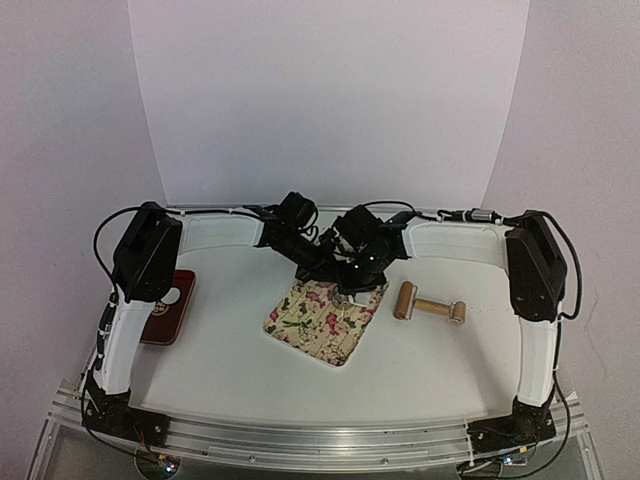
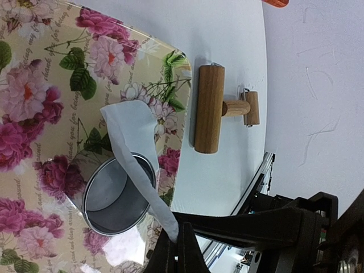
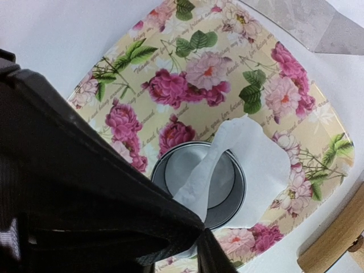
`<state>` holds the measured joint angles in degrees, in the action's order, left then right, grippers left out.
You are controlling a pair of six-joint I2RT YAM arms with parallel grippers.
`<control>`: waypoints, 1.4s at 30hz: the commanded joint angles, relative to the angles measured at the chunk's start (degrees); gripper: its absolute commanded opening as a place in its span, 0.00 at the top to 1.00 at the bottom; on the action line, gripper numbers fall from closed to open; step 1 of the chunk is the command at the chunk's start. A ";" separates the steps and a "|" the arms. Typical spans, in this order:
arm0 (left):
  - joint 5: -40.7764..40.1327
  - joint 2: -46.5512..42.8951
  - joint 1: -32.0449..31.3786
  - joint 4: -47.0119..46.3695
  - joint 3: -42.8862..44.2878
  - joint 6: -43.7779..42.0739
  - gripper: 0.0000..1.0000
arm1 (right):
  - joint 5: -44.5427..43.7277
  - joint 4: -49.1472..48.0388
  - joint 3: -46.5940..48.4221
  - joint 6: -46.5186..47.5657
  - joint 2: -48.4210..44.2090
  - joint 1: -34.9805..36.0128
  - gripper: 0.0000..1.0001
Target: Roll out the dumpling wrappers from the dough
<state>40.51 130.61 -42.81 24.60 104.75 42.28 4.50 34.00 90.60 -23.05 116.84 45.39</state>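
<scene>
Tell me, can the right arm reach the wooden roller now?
Probably yes. The wooden roller lies in the open on the table, just right of the tray where the right gripper hangs, with nothing on it.

- The top camera is looking down on the whole table from high behind its near edge.
- The left wrist camera is facing across the flowered tray toward the roller, close in.
- The right wrist camera is looking steeply down, close.
- Both wrist views are sharing tray, ring and dough sheet.
</scene>
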 commanded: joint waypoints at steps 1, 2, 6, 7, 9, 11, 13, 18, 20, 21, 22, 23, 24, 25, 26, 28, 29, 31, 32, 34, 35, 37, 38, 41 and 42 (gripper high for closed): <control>1.76 -0.10 -0.50 0.35 3.26 -0.80 0.98 | -4.96 0.41 3.66 -1.70 1.78 0.31 0.84; 1.74 -0.10 -0.48 0.55 3.27 -1.01 0.97 | -6.47 0.69 3.85 -1.74 1.80 0.31 0.89; 0.60 -0.63 -0.51 1.69 3.33 -2.12 0.86 | -11.49 3.62 3.65 -3.81 1.21 0.32 1.00; 0.04 -0.87 -0.52 2.25 3.34 -2.65 0.82 | -13.19 4.53 3.25 -4.77 0.78 0.30 1.00; -1.43 -1.58 -0.47 3.28 3.12 -3.86 0.72 | -15.66 5.53 2.08 -6.22 -0.54 0.23 1.00; -2.78 -2.51 -0.45 3.83 2.49 -4.71 0.63 | -17.10 6.06 1.09 -7.10 -2.07 0.23 1.00; -3.59 -3.60 -0.44 3.65 1.34 -5.57 0.56 | -18.20 6.53 0.25 -8.00 -3.12 0.17 1.00; -6.68 -6.92 -0.44 2.93 -1.18 -7.86 0.45 | -21.17 8.85 -0.37 -10.38 -5.06 -0.43 1.00; -7.95 -8.12 -0.44 2.76 -2.15 -8.66 0.43 | -22.14 9.80 -0.58 -11.28 -5.69 -1.01 1.00; -8.56 -8.65 -0.42 2.74 -2.68 -8.98 0.42 | -22.53 10.30 -0.83 -11.78 -6.13 -1.34 1.00; -9.00 -9.05 -0.34 2.75 -3.17 -9.12 0.41 | -22.71 10.53 -1.11 -12.22 -6.45 -1.72 1.00; -9.31 -9.41 -0.22 2.87 -3.61 -9.19 0.41 | -22.71 10.68 -1.33 -12.55 -6.78 -2.18 1.00; -9.49 -9.57 -0.08 3.13 -4.00 -9.20 0.41 | -22.82 10.80 -1.53 -12.85 -7.18 -2.55 1.00; -9.67 -9.72 0.03 3.33 -4.43 -9.20 0.41 | -22.72 10.82 -1.70 -13.01 -7.45 -2.88 1.00; -9.74 -9.82 0.22 3.50 -4.81 -9.20 0.41 | -22.63 10.82 -1.76 -13.03 -7.61 -3.17 1.00; -10.14 -10.02 0.50 3.88 -5.12 -9.33 0.41 | -22.21 10.87 -1.47 -12.83 -7.60 -3.52 1.00; -10.47 -10.13 0.64 4.15 -5.23 -9.43 0.41 | -21.97 10.90 -1.27 -12.65 -7.59 -3.63 1.00; -11.52 -10.75 1.14 4.80 -5.56 -9.82 0.41 | -20.78 10.84 -0.14 -11.61 -7.81 -3.65 1.00; -12.16 -11.32 1.67 4.93 -5.97 -9.94 0.40 | -19.77 10.82 0.60 -10.81 -7.95 -3.68 1.00; -13.05 -13.55 3.29 3.54 -8.21 -9.51 0.40 | -16.73 10.82 2.63 -8.79 -8.22 -3.64 1.00; -13.14 -14.83 4.33 2.40 -10.14 -9.03 0.40 | -14.91 10.82 3.76 -7.90 -8.46 -3.63 1.00; -13.21 -17.55 6.65 -0.28 -13.82 -8.23 0.40 | -11.67 10.78 5.56 -6.22 -8.95 -3.64 1.00; -13.24 -18.87 7.81 -0.90 -15.42 -8.00 0.39 | -10.47 10.80 6.24 -5.50 -9.11 -3.64 1.00; -13.55 -21.46 10.01 -1.37 -20.04 -8.09 0.39 | -9.51 10.83 8.10 -4.60 -9.14 -3.64 1.00; -13.89 -22.09 10.41 -1.19 -21.29 -8.42 0.39 | -10.09 10.87 8.70 -4.47 -8.89 -3.64 1.00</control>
<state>28.40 114.56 -34.93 26.08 87.34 34.46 -7.63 44.69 95.32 -29.97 111.17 41.54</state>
